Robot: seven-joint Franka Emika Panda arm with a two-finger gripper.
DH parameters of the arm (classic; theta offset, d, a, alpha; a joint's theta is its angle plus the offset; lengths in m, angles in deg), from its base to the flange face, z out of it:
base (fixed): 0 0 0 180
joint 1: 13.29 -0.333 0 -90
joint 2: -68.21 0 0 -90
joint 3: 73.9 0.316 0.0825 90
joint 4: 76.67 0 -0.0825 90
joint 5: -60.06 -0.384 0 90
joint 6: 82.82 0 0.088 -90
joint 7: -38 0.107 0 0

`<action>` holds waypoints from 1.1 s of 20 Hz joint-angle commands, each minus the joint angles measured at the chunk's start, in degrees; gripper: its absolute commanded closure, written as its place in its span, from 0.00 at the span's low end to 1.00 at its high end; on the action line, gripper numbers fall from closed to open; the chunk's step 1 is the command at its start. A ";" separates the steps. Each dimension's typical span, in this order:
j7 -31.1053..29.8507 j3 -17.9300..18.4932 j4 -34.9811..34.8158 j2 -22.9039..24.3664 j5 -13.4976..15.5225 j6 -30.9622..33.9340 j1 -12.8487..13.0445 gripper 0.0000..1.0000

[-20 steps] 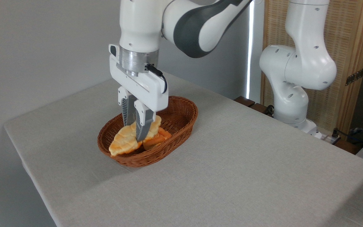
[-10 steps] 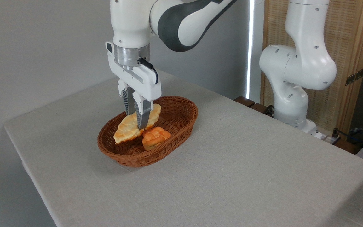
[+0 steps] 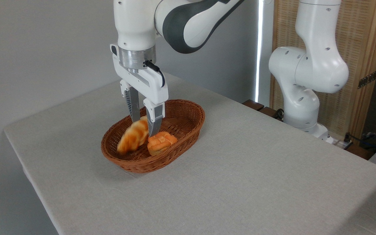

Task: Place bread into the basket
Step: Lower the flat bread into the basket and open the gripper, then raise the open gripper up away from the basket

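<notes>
The long pale golden bread [image 3: 133, 137] is inside the oval reddish-brown wicker basket [image 3: 193, 107], on its left side. It looks blurred and slants down toward the basket's near-left end. My gripper [image 3: 144, 127] hangs over the basket's middle with its fingers [image 3: 155, 119] spread apart, open. Only the loaf's upper tip reaches into the gap between them. Whether either finger touches the loaf is unclear.
A small round darker-orange bun [image 3: 161, 143] lies in the basket just right of the loaf, below my right finger. The basket stands on a grey cloth-covered table [image 3: 240, 169]. The arm's white base [image 3: 305, 85] stands at the table's far right edge.
The gripper's fingers have spread apart and let go of the loaf. The loaf has dropped from its lifted, level pose and tipped down into the basket's left side.
</notes>
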 commanded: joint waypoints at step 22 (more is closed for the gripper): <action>5.73 12.33 1.63 0.36 -5.72 0.88 -2.05 0.00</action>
